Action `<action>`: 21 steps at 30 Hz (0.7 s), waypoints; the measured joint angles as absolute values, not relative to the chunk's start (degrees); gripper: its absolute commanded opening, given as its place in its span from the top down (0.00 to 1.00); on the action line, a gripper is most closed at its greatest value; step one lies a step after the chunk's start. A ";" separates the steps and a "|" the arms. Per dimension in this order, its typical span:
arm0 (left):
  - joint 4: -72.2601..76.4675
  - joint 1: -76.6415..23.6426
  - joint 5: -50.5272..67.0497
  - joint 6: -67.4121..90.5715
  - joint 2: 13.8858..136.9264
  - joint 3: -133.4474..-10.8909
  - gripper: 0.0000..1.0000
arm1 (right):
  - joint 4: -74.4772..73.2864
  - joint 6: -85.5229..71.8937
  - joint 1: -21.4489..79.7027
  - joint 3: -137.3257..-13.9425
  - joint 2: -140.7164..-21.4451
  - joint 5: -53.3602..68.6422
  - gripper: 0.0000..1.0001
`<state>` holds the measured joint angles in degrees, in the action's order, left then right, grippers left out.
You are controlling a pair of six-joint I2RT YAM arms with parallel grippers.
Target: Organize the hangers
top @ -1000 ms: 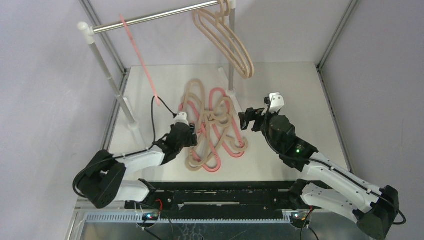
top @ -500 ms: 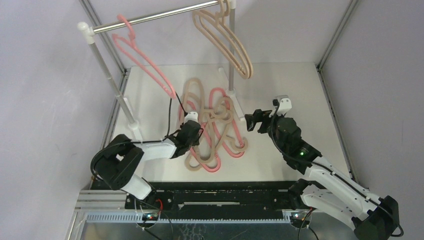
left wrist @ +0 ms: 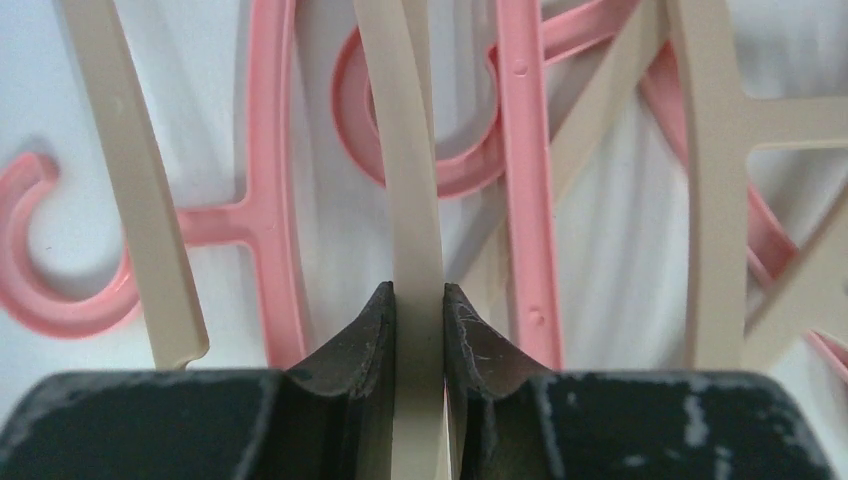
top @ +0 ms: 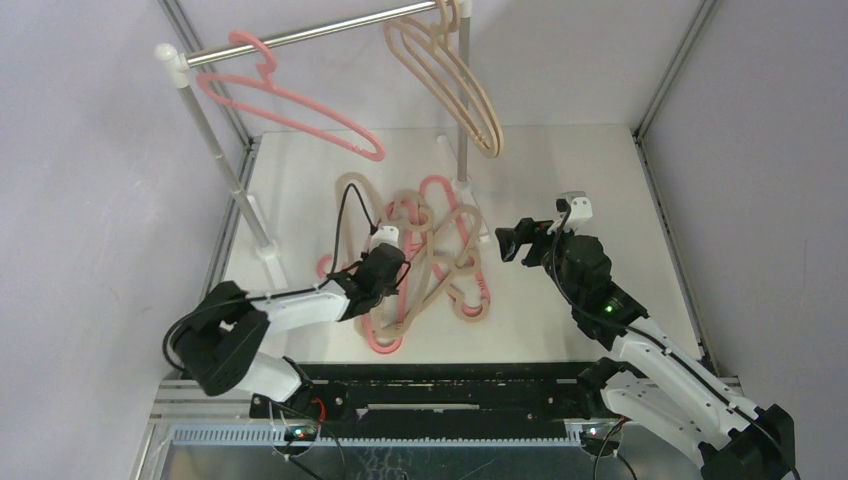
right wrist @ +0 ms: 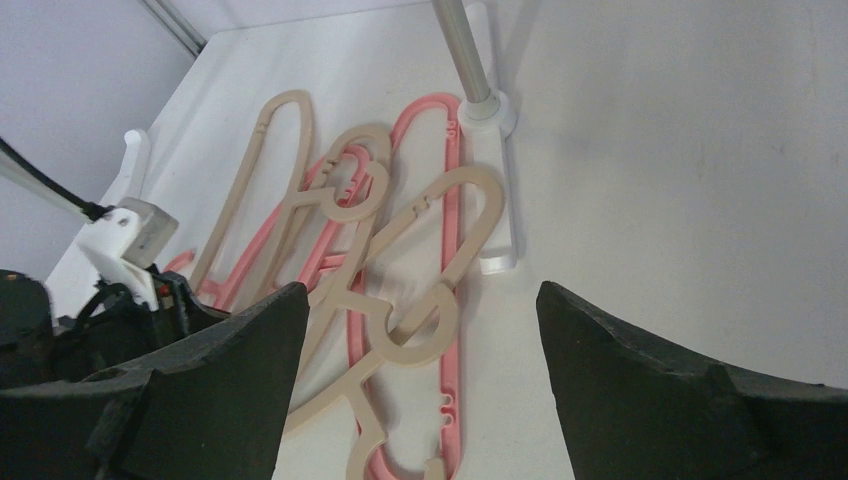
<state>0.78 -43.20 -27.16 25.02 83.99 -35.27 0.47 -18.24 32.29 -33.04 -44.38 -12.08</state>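
A tangled pile of pink and beige hangers lies on the white table. My left gripper sits low on the pile's left side, shut on the bar of a beige hanger that runs up between its fingers. A pink hanger hangs on the silver rail at the left. Two beige hangers hang at its right end. My right gripper is open and empty, just right of the pile; the pile shows between its fingers.
The silver rail stands on white posts, with post bases on the table at the left and behind the pile. Grey walls close the left, right and back sides.
The pink hanger on the rail has swung round to hang broadside. My left gripper has closed on a beige hanger and the pile has shifted. My right gripper drew back to the right.
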 measured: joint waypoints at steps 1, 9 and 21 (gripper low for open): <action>-0.51 -43.62 -27.29 25.02 82.50 -35.35 0.89 | 0.45 -18.28 32.27 -33.04 -44.47 -11.99 0.09; -8.27 -46.11 -27.88 25.02 70.76 -38.59 0.85 | 0.43 -18.39 32.21 -33.04 -44.62 -11.46 0.09; -6.20 -46.54 -24.16 27.68 64.36 -35.59 0.90 | 0.38 -18.48 32.21 -32.93 -44.56 -11.42 0.10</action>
<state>-6.20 -46.54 -24.16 27.68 64.36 -35.59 0.38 -18.48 32.21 -32.93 -44.56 -11.42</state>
